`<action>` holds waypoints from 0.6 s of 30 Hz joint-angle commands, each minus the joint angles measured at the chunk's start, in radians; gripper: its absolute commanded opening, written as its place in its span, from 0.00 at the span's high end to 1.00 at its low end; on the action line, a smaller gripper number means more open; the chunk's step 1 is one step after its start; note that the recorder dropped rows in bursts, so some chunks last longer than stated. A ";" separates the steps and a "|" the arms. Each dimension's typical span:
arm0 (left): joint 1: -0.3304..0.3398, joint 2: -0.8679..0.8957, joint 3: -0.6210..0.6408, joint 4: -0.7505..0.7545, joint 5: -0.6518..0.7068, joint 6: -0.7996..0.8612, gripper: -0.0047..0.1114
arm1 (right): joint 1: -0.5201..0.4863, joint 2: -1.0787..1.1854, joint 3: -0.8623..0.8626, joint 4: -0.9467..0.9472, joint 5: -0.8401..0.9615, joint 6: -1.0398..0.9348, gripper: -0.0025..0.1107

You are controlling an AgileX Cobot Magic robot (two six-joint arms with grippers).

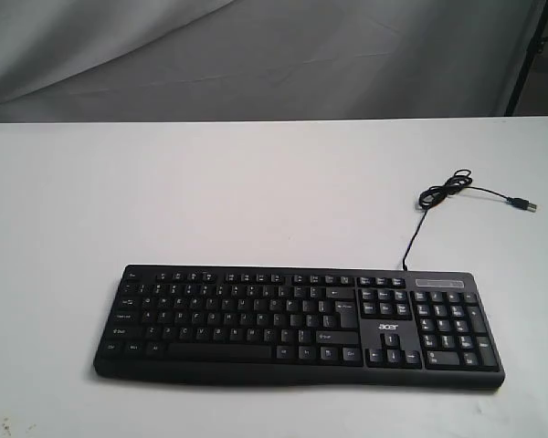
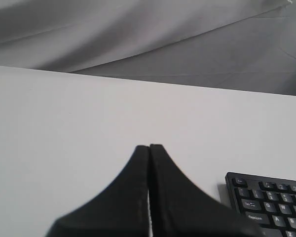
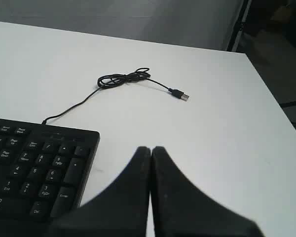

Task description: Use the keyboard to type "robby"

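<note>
left claw (image 2: 149, 147) near keyboard (image 1: 256, 321) ("acer" logo (image 1: 388, 327))

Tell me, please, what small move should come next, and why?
Probably move the left gripper over the keyboard, toward its upper letter row: its fingers are shut but sit off the keyboard's left end, touching no key.

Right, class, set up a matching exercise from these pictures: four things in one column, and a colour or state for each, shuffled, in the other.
1 keyboard
2 USB plug
3 left gripper
4 table

A shut
B white
C unplugged, lying on the table
D black, with a number pad

Pairs: 1-D, 2-C, 3-A, 4-B.
</note>
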 commanded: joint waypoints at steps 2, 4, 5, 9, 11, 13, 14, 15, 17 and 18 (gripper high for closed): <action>-0.003 -0.004 0.005 -0.009 -0.002 -0.002 0.96 | -0.005 -0.003 0.003 -0.008 -0.005 0.007 0.98; -0.003 -0.004 0.005 -0.009 -0.002 -0.002 0.96 | -0.005 -0.003 0.003 -0.008 -0.005 0.007 0.98; -0.003 -0.004 0.005 -0.009 -0.002 -0.002 0.96 | -0.005 -0.003 0.003 -0.008 -0.005 0.005 0.98; -0.003 -0.004 0.005 -0.009 -0.002 -0.004 0.96 | -0.005 -0.003 0.003 -0.008 -0.005 0.005 0.98; -0.003 -0.004 0.005 -0.009 -0.002 -0.004 0.96 | -0.005 -0.003 0.003 -0.006 -0.005 0.005 0.98; -0.003 -0.004 0.005 -0.009 -0.002 -0.004 0.96 | -0.005 -0.003 0.003 0.001 -0.004 0.005 0.98; -0.003 -0.004 0.005 -0.009 -0.002 -0.004 0.96 | -0.005 -0.001 0.000 0.004 -0.001 0.005 0.98; -0.003 -0.004 0.005 -0.009 -0.002 -0.004 0.96 | -0.005 -0.001 -0.016 0.022 0.006 0.005 0.98; -0.003 -0.004 0.005 -0.009 -0.002 -0.004 0.96 | -0.005 -0.001 -0.088 0.075 0.055 0.005 0.98; -0.003 -0.004 0.005 -0.009 -0.002 -0.004 0.96 | -0.005 -0.001 -0.115 0.076 0.079 0.005 0.98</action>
